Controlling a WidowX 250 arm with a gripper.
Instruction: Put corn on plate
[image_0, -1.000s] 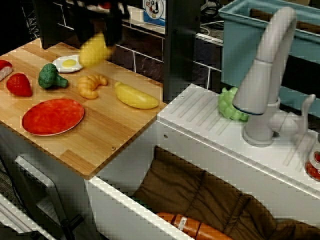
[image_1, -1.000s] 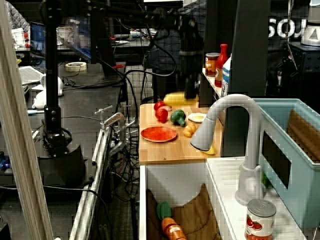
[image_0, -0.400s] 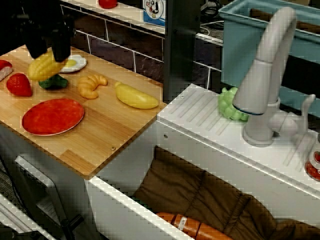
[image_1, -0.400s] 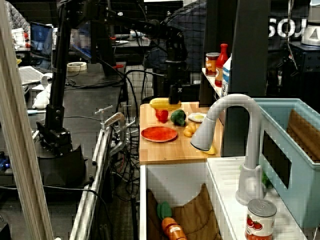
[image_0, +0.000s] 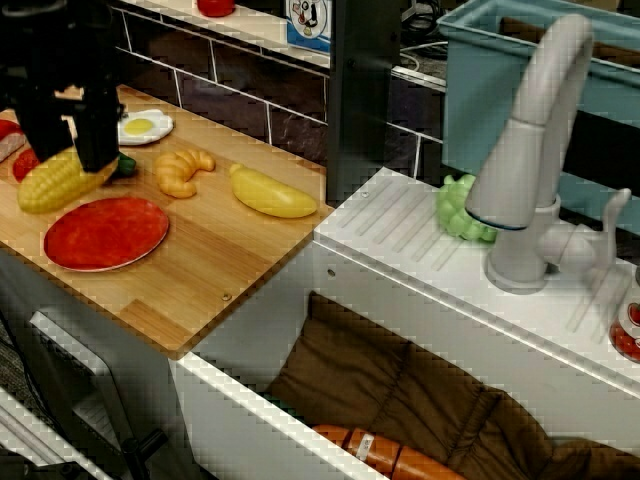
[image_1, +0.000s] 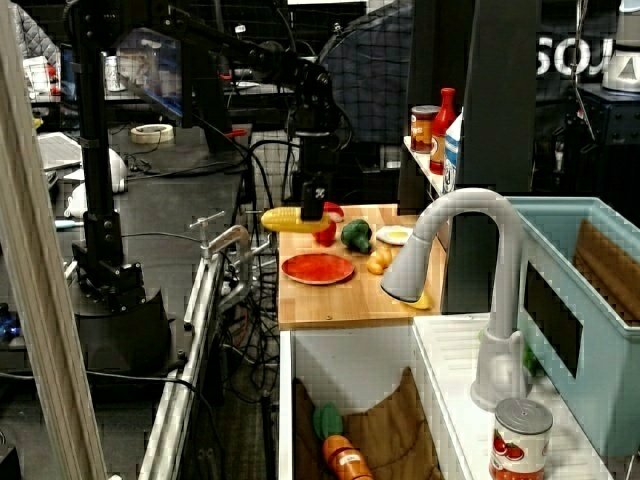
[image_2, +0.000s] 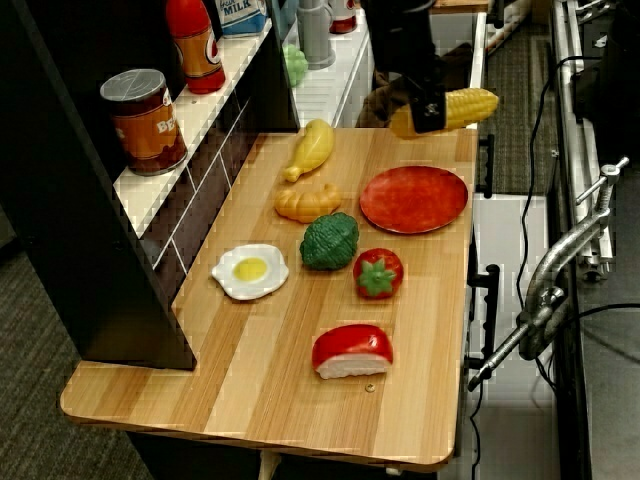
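Swinging across from the board's back, my gripper (image_0: 72, 165), clamped on the corn (image_0: 58, 180), hung at the plate's (image_0: 106, 232) ten o'clock; lowering remained.

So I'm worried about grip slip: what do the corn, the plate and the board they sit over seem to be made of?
The corn, held in the claw, looks like moulded plastic: uniform yellow, bumpy kernel rows, slight sheen. The plate looks like smooth red-orange plastic with a paler rim, though glazed ware can't be excluded. The board shows pale wood grain in strips; it could be solid wood or laminate.
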